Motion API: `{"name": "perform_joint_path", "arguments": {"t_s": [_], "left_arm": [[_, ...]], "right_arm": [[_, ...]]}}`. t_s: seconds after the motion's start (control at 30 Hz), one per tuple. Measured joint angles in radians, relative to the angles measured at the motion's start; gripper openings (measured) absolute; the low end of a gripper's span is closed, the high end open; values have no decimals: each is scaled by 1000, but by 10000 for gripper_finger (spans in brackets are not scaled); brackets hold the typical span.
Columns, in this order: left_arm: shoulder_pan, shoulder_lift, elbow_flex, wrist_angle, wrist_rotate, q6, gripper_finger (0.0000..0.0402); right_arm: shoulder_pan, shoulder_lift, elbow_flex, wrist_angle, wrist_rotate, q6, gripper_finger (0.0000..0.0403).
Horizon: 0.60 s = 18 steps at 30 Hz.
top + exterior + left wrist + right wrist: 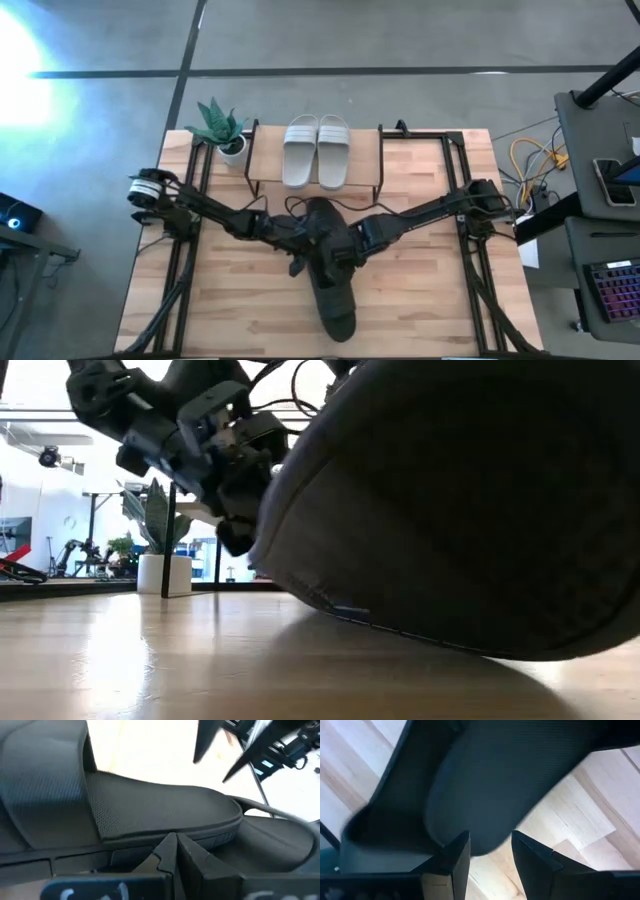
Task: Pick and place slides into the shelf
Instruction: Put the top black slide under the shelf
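The pale slides (316,150) lie side by side, soles down, on the plank top of the shelf (262,158) at the table's far side. The black slides (332,270) are at the table's middle, between both arms. In the low view one black slide (460,510) is tilted, its near end off the table. My left gripper (172,845) is shut, at the side rim of a black slide (165,810) whose strap (45,785) shows; a second black slide (280,835) lies past it. My right gripper (491,850) is open, its fingers at the rounded end of a black slide (500,780). My left gripper has its shut fingertips (167,851) against the side rim of the sole (200,836), near the middle of the slide's length and roughly level with it. Whether they pinch any of the rim, I cannot tell. My right gripper's open fingers (457,857) stand either side of the slide's rounded end (480,845); whether they touch it, I cannot tell.
A potted plant (224,130) stands at the shelf's left end, also visible in the low view (160,550). Black frame rails (190,200) run along both table sides. Bare wood (230,310) lies near the front edge, on either side of the black slides.
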Motion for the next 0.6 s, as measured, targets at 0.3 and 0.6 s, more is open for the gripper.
{"name": "perform_joint_path", "arguments": {"t_s": [0.3, 0.6], "left_arm": [[9, -7, 68, -110, -16, 56, 0], [27, -34, 78, -144, -122, 162, 0]], "right_arm": [[58, 0, 0, -1, 42, 39, 137], [96, 0, -13, -2, 16, 59, 137]]}}
